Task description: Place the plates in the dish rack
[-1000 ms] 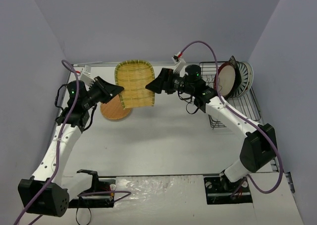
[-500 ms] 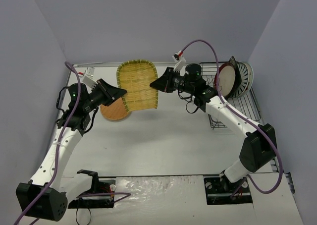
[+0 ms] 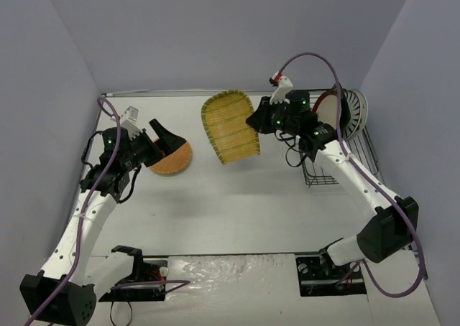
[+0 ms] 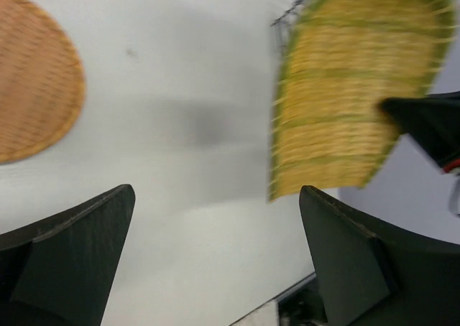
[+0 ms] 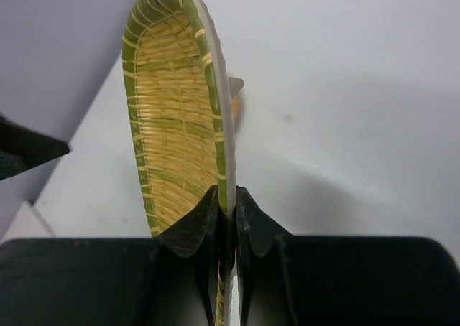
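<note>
The left hand (image 3: 162,136) hangs over the left part of the white surface (image 3: 237,211), its fingers spread wide with nothing between them; just beneath and beside it the round orange-brown plate (image 3: 172,159) lies flat on the surface, its far edge partly covered by the hand in the top view. In the left wrist view that plate (image 4: 32,89) sits at the upper left, apart from both fingers.

Towards the middle, the squarish yellow woven-look plate (image 3: 230,127) is off the surface, tipped up towards its edge and well apart from the left hand; it looks blurred in the left wrist view (image 4: 345,96). The right hand (image 3: 257,119) pinches its right rim; the right wrist view shows both fingers closed narrowly on the green-banded edge (image 5: 176,118), one on each face, with the plate standing edge-on ahead of the hand (image 5: 226,197).

At the right, the black wire dish rack (image 3: 318,177) lies along the side wall; the right arm crosses above its left side and sits between the held plate and the rack. At the rack's far end a red-rimmed beige plate (image 3: 329,109) stands upright, with a white black-striped plate (image 3: 357,114) just behind it; how many more stand there cannot be told.
</note>
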`<move>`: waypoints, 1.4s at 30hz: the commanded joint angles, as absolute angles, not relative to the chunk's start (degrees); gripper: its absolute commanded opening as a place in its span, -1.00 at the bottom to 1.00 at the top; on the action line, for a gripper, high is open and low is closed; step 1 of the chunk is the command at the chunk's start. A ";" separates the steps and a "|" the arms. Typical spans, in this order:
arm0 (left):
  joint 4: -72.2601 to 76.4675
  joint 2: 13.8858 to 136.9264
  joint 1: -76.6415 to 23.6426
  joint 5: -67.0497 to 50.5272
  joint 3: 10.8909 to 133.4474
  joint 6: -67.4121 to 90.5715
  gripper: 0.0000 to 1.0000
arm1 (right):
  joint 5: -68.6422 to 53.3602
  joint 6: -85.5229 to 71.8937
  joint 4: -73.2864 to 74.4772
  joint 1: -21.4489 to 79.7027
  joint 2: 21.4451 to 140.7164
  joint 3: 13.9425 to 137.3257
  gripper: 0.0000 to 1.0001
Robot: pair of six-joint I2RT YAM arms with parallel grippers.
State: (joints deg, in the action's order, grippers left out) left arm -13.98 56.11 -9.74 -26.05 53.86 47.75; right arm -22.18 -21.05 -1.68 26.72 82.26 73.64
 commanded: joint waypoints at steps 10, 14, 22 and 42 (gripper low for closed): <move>-39.11 48.93 -8.97 4.20 54.44 24.01 0.94 | 25.35 14.24 9.84 14.77 75.79 87.44 -1.00; -37.80 50.93 -8.79 7.64 53.09 20.92 0.94 | 32.07 18.41 9.93 13.09 83.19 92.45 -1.00; -34.65 51.32 -8.61 9.16 50.27 19.81 0.94 | 37.53 22.42 7.88 11.27 95.67 99.28 -1.00; -34.63 50.88 -8.44 10.72 50.45 19.33 0.94 | 32.96 26.29 -12.60 8.26 102.81 87.66 -1.00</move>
